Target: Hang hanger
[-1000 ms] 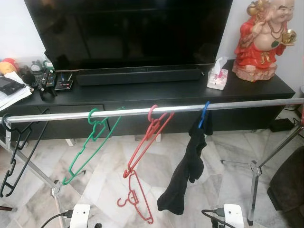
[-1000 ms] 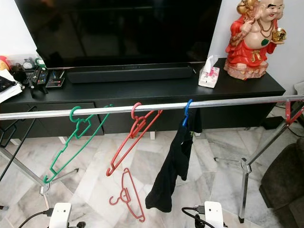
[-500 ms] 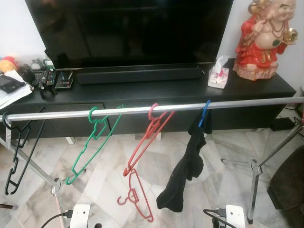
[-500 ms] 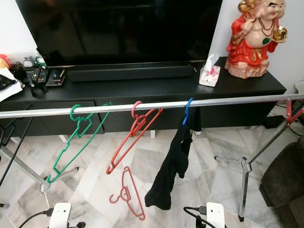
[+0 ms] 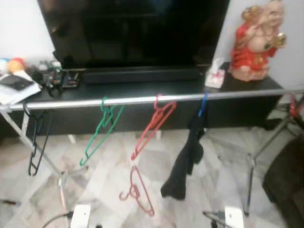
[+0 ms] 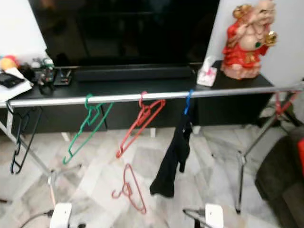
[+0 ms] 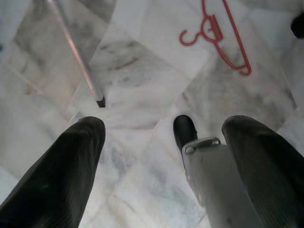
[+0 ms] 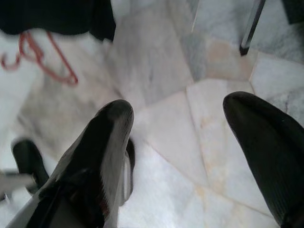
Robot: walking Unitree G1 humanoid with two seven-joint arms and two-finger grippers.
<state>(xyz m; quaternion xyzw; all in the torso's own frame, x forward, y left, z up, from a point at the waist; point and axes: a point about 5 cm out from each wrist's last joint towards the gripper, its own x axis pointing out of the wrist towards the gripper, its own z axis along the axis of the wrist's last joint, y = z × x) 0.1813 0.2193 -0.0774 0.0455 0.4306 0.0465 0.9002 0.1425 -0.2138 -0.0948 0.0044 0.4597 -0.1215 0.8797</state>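
While the red hanger [image 5: 137, 193] lies on the marble floor [image 5: 104, 175] beneath the silver rail [image 5: 142, 100], both our left end effector [image 7: 161, 142] and right end effector [image 8: 178, 128] hang low, fingers spread wide and empty. We should bend and pinch near its hook. Everything blurs, so no writing seems legible.

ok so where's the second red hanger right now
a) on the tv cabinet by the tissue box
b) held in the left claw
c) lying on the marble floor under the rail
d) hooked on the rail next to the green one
c: the loose red hanger lies flat on the marble floor below the rail, apart from both claws, while another red hanger hangs on the rail above it.
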